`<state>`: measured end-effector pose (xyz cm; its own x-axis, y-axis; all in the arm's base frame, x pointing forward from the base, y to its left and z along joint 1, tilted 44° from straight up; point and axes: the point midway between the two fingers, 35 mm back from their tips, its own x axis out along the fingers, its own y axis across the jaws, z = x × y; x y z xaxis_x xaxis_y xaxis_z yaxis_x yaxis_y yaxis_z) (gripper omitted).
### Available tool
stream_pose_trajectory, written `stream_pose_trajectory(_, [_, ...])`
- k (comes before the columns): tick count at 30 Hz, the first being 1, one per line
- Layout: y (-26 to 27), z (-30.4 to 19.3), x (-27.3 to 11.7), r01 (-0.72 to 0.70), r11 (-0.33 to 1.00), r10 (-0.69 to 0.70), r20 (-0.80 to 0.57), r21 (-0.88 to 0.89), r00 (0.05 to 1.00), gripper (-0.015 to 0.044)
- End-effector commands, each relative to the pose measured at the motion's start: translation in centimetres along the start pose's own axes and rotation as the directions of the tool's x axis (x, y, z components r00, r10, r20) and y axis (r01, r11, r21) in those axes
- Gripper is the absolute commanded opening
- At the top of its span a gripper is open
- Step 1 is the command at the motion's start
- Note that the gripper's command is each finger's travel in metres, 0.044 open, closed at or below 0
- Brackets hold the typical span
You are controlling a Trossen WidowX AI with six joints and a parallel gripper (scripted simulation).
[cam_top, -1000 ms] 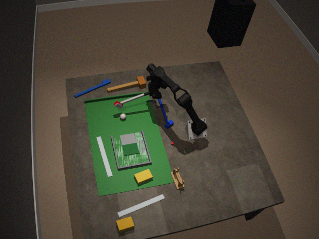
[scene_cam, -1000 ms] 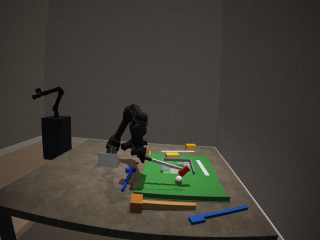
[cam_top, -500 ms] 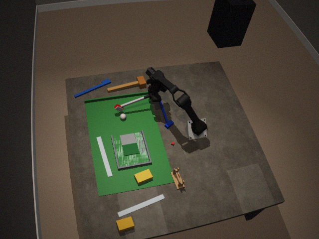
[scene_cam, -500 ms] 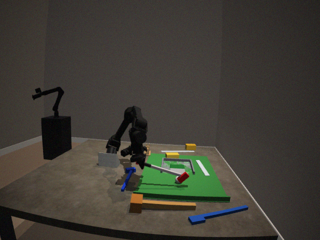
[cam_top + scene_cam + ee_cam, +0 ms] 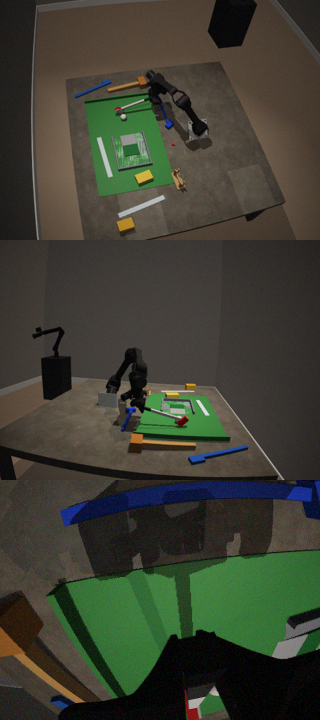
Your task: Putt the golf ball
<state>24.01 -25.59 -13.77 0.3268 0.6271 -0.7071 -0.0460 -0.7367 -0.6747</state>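
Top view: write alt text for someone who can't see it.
A black robot arm's tool grips a red putter, its head beside a white golf ball on a green mat. Further along the mat is a walled ramp area.
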Motion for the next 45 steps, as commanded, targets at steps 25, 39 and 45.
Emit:
stream_pose_trajectory(25, [2.9,0.1,0.5,0.004,1.0,-0.004,-0.008,0.007,1.0,0.0])
stream_pose_trajectory(39, [-1.2,-0.6,0.3,0.007,1.0,-0.007,-0.006,0.012,1.0,0.0])
stream_pose_trajectory(45, [-8.1,-0.4,0.4,0.011,1.0,-0.011,-0.007,0.012,1.0,0.0])
